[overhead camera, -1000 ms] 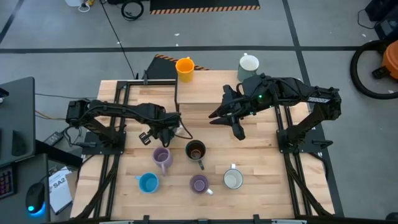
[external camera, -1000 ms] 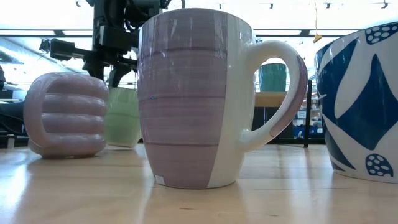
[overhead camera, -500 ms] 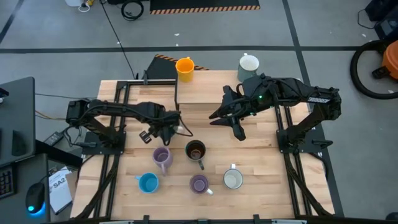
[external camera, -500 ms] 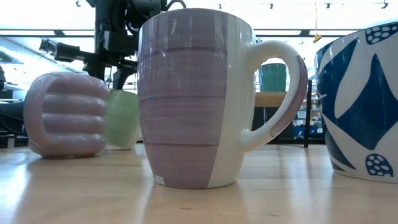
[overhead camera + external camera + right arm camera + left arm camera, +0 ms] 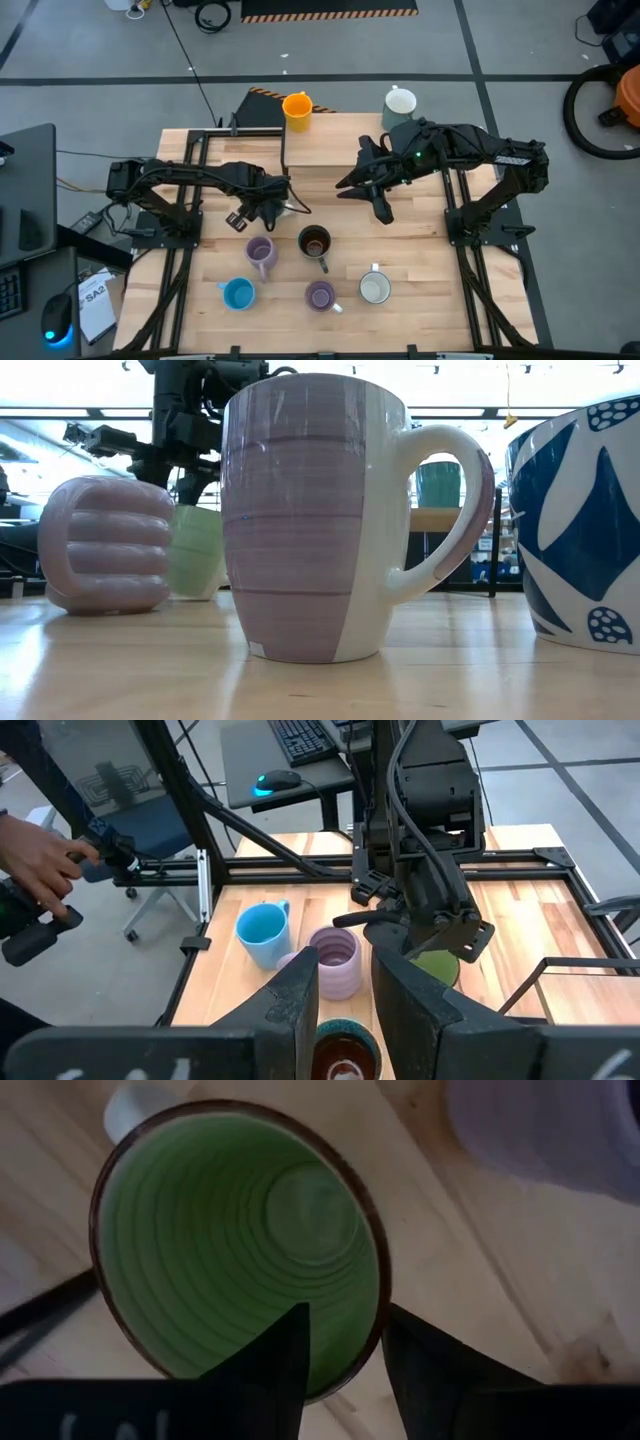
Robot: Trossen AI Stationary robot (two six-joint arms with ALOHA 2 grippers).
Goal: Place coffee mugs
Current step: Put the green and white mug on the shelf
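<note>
My left gripper [image 5: 268, 206] is open at the green mug [image 5: 240, 1240], which also shows in the low view [image 5: 197, 550] behind the near mugs. Its white handle [image 5: 135, 1105] is on the side away from the fingers. My right gripper [image 5: 378, 203] is open and waits above the table's middle, touching nothing. On the near half stand a ribbed lilac mug [image 5: 261, 252], a dark brown mug [image 5: 315, 242], a blue mug [image 5: 238, 293], a second lilac mug [image 5: 320, 296] and a white mug [image 5: 374, 288]. The orange mug [image 5: 297, 108] and a teal mug [image 5: 400, 103] stand at the far edge. My left gripper is open around the green mug's rim [image 5: 378, 1330], with one finger [image 5: 275, 1370] inside the cup and the other [image 5: 425, 1370] outside. It comes from above, pointing down. The mug stands upright on the table below the fingers [image 5: 190, 485].
Metal frames [image 5: 190, 190] stand on both sides of the table, and a raised board [image 5: 330, 140] sits at the far middle. A person's hand [image 5: 40, 870] holds a device beyond the table. Bare wood [image 5: 420, 260] lies right of the mugs.
In the low view the green mug stands upright under my left gripper, which has shifted only slightly.
</note>
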